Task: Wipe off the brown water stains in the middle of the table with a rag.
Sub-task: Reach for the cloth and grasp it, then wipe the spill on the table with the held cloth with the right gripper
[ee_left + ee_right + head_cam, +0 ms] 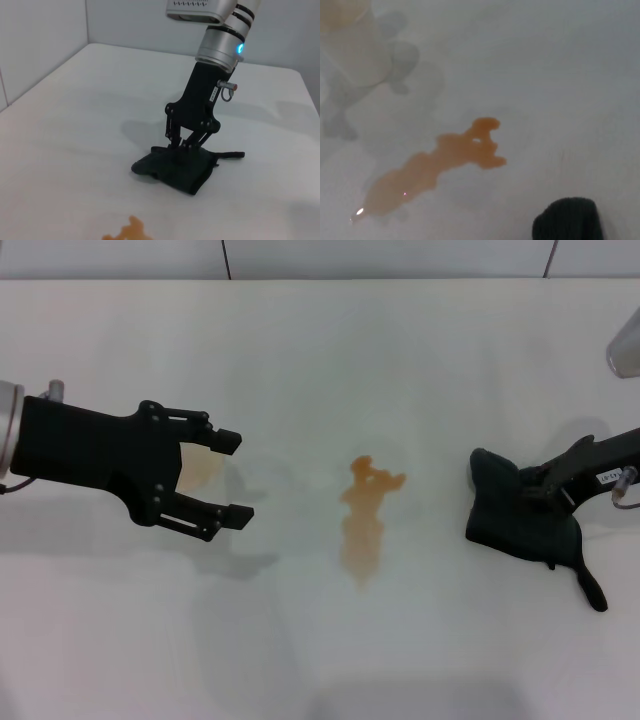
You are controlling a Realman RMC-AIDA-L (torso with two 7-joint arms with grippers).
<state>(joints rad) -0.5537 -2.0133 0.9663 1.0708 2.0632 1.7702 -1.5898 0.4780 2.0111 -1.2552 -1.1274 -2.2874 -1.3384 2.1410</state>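
The brown water stains (363,515) lie mid-table as an orange-brown blotch with a tail toward me; they also show in the right wrist view (440,165) and at the left wrist view's edge (127,232). The dark rag (510,525) lies bunched on the white table (320,360) right of the stain, with a narrow tail trailing off. My right gripper (535,490) reaches down onto the rag (175,170), its fingers (172,137) closing on the cloth. My left gripper (232,478) hovers left of the stain, open and holding nothing.
A white paper cup with a tan inside (203,468) stands partly hidden behind my left gripper, between its fingers. The table's far edge meets a tiled wall (400,255). A grey arm segment (625,345) shows at the right edge.
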